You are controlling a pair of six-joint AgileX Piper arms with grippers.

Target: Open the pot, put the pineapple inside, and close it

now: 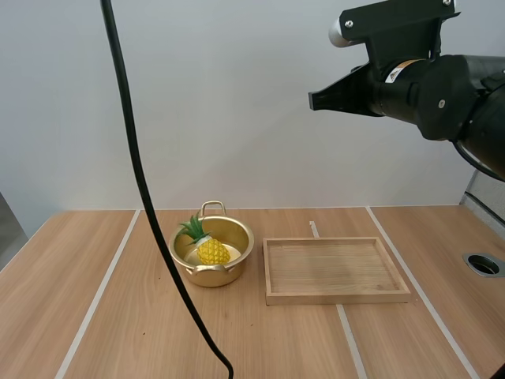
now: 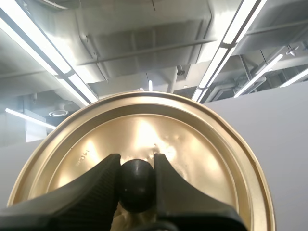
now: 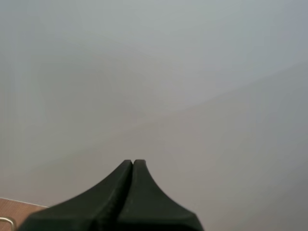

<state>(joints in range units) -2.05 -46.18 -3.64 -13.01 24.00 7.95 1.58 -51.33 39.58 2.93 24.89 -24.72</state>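
Note:
A gold pot point(image 1: 211, 254) with two loop handles stands uncovered on the table, left of the wooden tray. A yellow pineapple point(image 1: 209, 247) with green leaves lies inside it. In the left wrist view my left gripper point(image 2: 136, 185) is shut on the black knob point(image 2: 136, 185) of the gold lid point(image 2: 144, 144), which is held up with its top face toward the camera. My right gripper point(image 1: 316, 101) is raised high above the table at the upper right, and in the right wrist view its fingers point(image 3: 133, 166) lie together as one dark wedge against a plain wall.
A shallow wooden tray point(image 1: 335, 270) sits right of the pot with nothing in it. A round grommet hole point(image 1: 483, 264) is near the table's right edge. White lines run across the wooden tabletop.

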